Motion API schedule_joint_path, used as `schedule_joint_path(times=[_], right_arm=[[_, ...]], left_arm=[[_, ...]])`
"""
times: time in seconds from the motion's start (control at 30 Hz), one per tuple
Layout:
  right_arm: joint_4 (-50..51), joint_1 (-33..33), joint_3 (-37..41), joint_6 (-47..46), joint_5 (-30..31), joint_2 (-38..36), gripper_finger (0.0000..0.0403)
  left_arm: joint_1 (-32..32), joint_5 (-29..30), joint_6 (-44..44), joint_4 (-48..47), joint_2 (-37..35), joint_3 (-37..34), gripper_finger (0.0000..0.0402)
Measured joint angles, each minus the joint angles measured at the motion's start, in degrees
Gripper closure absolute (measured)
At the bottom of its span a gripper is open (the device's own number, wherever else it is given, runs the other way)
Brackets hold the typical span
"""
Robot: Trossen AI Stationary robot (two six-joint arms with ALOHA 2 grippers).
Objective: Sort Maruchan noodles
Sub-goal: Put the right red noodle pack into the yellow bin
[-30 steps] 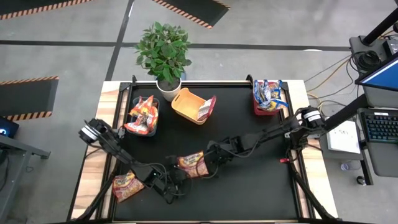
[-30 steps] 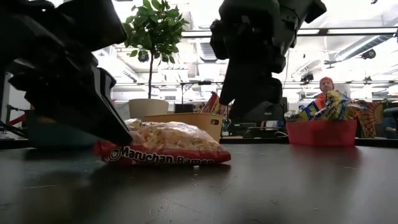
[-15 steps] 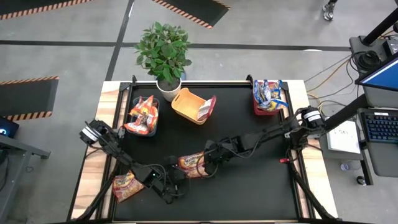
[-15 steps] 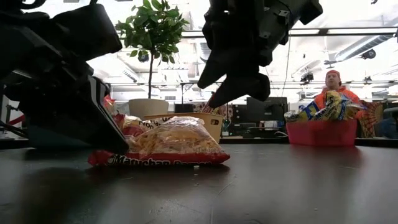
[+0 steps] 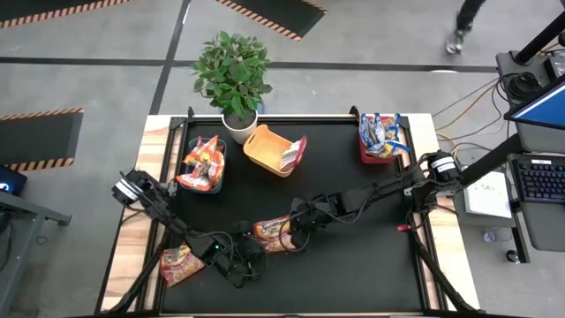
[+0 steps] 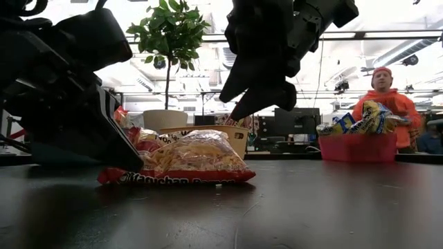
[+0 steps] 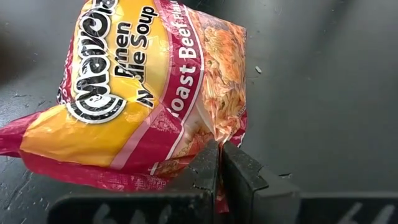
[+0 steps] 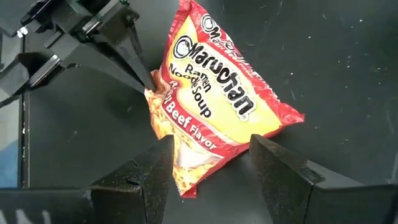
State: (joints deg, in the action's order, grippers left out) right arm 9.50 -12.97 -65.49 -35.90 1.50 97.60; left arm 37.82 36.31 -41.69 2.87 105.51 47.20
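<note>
A pinkish-red noodle packet (image 5: pixel 272 233) lay on the black table (image 5: pixel 371 265) near its front middle, its edge pinched in the closed left gripper (image 7: pixel 219 163). The right gripper (image 8: pixel 208 168) was held just above it, fingers apart, gripping nothing

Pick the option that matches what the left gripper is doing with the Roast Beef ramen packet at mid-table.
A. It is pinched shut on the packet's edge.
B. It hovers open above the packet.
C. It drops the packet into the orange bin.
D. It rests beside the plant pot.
A: in the left wrist view the left gripper has its fingers closed on the edge of the Roast Beef ramen packet, which lies on the black table.
</note>
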Motion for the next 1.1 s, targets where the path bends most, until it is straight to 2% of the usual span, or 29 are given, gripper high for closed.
schedule_joint_path(times=[0.13,0.23,0.6,0.77,0.9,1.1], right_arm=[[0.0,0.4,0.0,-0.2,0.1,0.0,0.0208],[0.0,0.7,0.0,-3.0,0.2,0.0,0.0196],[-0.6,1.9,0.9,-5.0,0.4,1.6,0.0077],[-10.2,2.2,4.9,-1.0,-0.6,3.2,0.0050],[-21.2,2.1,7.4,0.0,-4.1,5.3,0.0052],[-32.5,2.2,8.1,1.8,-5.7,10.9,0.0066]], left_arm=[[0.0,0.3,0.1,0.0,0.1,0.0,0.0400],[0.0,0.3,0.1,0.2,0.1,-0.1,0.0400],[0.3,0.5,0.4,0.5,0.2,-0.2,0.0400],[0.3,0.6,0.2,0.7,0.2,-0.5,0.0400],[0.4,0.8,0.1,1.7,0.2,-1.0,0.0400],[0.4,0.8,0.0,2.0,0.2,-1.2,0.0400]])
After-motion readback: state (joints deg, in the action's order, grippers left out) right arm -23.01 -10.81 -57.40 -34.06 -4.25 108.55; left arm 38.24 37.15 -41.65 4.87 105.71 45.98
